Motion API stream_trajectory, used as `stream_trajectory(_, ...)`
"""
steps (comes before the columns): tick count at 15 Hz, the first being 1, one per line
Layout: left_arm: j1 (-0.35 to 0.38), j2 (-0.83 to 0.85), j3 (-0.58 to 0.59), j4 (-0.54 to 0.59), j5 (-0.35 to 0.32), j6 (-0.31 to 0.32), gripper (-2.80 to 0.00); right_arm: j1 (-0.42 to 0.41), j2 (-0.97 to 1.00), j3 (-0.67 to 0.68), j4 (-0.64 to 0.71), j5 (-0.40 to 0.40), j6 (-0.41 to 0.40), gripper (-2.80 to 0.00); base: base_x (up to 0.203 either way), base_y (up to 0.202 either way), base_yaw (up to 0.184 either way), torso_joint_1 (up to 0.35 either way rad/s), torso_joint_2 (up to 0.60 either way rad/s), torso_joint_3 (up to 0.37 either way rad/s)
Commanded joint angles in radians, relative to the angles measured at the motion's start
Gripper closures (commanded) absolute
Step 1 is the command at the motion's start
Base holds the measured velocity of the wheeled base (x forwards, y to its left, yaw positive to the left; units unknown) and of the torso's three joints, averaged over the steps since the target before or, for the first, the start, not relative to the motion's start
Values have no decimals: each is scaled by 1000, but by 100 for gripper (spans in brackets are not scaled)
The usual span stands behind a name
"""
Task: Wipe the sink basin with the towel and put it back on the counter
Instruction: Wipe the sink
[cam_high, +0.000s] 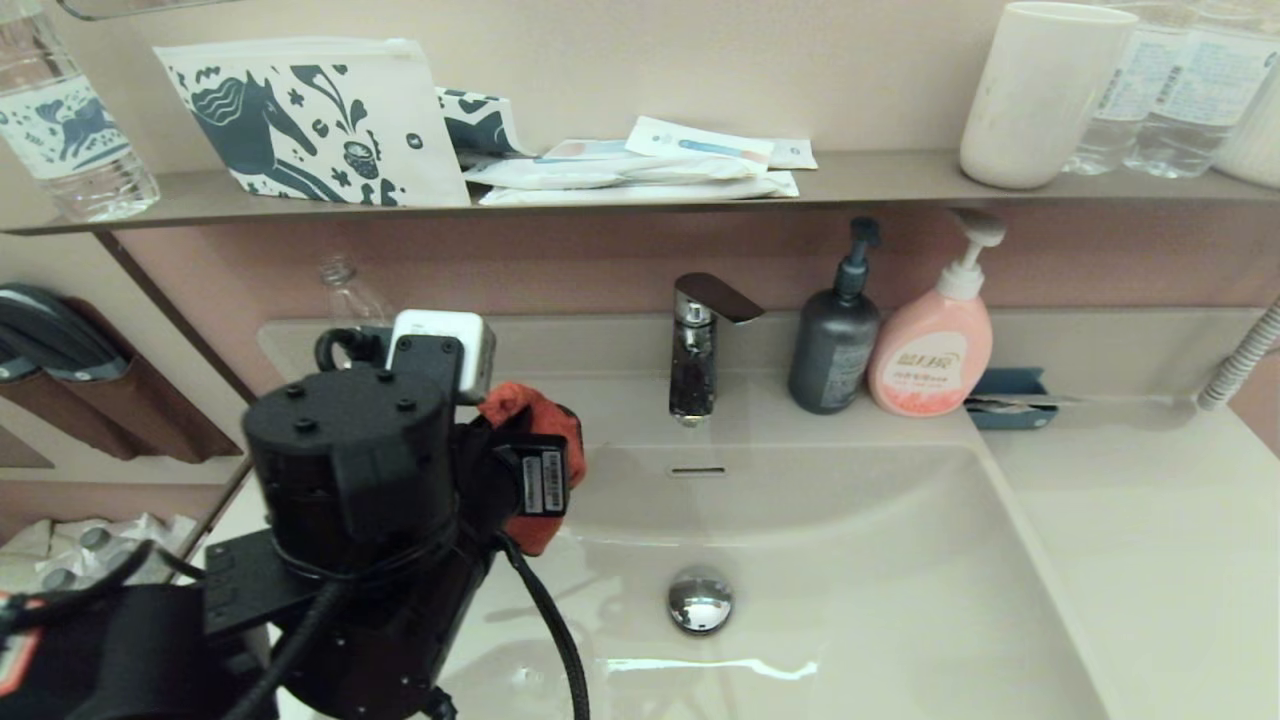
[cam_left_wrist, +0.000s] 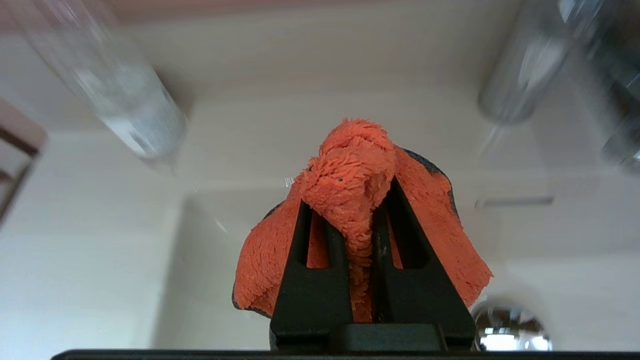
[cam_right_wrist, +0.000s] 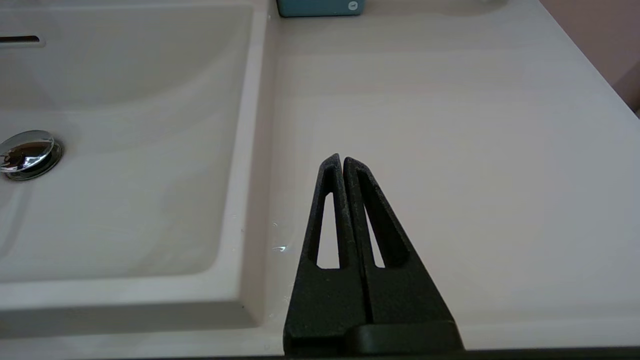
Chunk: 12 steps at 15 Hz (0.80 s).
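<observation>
My left gripper (cam_left_wrist: 345, 200) is shut on the orange-red fluffy towel (cam_left_wrist: 350, 170), which bunches between and around both black fingers, its dark grey edge showing. In the head view the towel (cam_high: 535, 415) peeks out past the left wrist, held in the air over the left rear part of the sink basin (cam_high: 850, 560). The basin's chrome drain plug (cam_high: 700, 598) and overflow slot (cam_high: 697, 470) are uncovered. My right gripper (cam_right_wrist: 343, 161) is shut and empty, hovering over the counter (cam_right_wrist: 450, 125) to the right of the sink basin (cam_right_wrist: 125, 175); it is outside the head view.
A chrome tap (cam_high: 700, 340) stands behind the basin. A dark pump bottle (cam_high: 835, 340), a pink soap bottle (cam_high: 935, 340) and a blue tray (cam_high: 1010, 400) sit at the back right. A clear bottle (cam_left_wrist: 115, 85) stands at the back left. A wall shelf (cam_high: 640, 185) carries pouches, a cup and bottles.
</observation>
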<state>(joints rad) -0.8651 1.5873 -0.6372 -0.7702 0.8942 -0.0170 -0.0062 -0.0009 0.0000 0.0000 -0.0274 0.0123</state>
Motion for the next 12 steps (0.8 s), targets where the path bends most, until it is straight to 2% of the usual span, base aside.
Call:
stream_trajectory(1,4,116,65,-4,12,-81,0,0,1,0,0,0,0,0,0,0,0,0,0,0)
stream_trajectory(3,10,171,145,-3,2,-221,0,0,1,0,0,0,0,0,0,0,0,0,0,0)
stream_trajectory(4,15,203,186,-1,-25,-276,0,0,1,0,0,0,0,0,0,0,0,0,0,0)
stream_trajectory(6,51,220,208,14,-113,-306,0,0,1,0,0,0,0,0,0,0,0,0,0,0)
stream_trajectory(8,65,180,143,129,-159,-315,0,0,1,0,0,0,0,0,0,0,0,0,0,0)
stream_trajectory(10,67,151,44,282,-196,-363,0,0,1,0,0,0,0,0,0,0,0,0,0,0)
stream_trajectory(12,67,133,-54,429,-260,-414,0,0,1,0,0,0,0,0,0,0,0,0,0,0)
